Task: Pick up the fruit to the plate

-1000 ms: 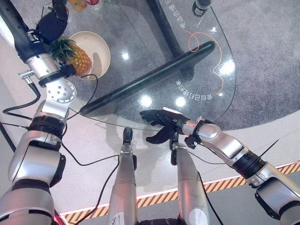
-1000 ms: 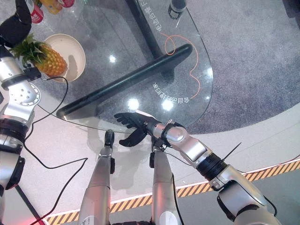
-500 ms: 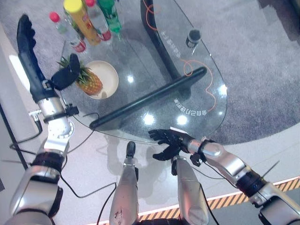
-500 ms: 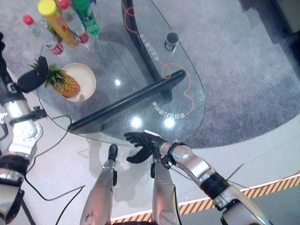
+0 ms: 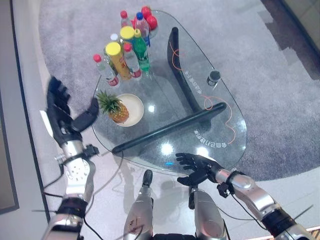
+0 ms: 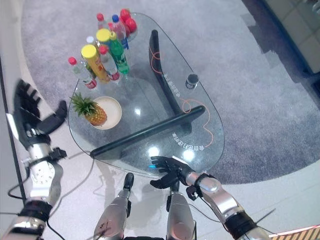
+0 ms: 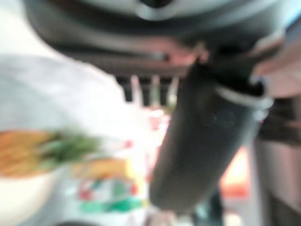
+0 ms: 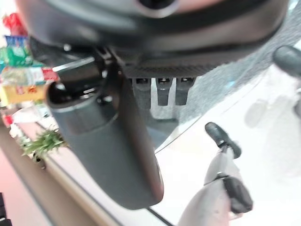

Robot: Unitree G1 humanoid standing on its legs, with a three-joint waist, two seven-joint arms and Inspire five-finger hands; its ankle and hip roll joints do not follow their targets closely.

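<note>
pineapple [image 5: 114, 108]: i see it upright on the plate, leafy crown twd the bottles, w/ no hand touching it.
plate [image 5: 135, 107]: pale, round, on the glass table's left part, just in front of the bottles.
left hand [image 5: 62, 116]: raised off the table's left edge, well apart from the fruit. fingers straight and spread, thumb out twd the plate, holding nothing.
right hand [image 5: 195, 167]: at the table's near edge, fingers splayed and relaxed, thumb below, nothing in it.
table [image 5: 235, 142]: clear glass top, rounded, over grey carpet; dark bar [image 5: 170, 127] runs under it.
bottles [image 5: 121, 59]: cluster at the far left end, mixed caps, red fruit [image 5: 149, 18] behind them.
small dark cup [image 5: 214, 77]: far right side, beside an orange line printed on the glass.
</note>
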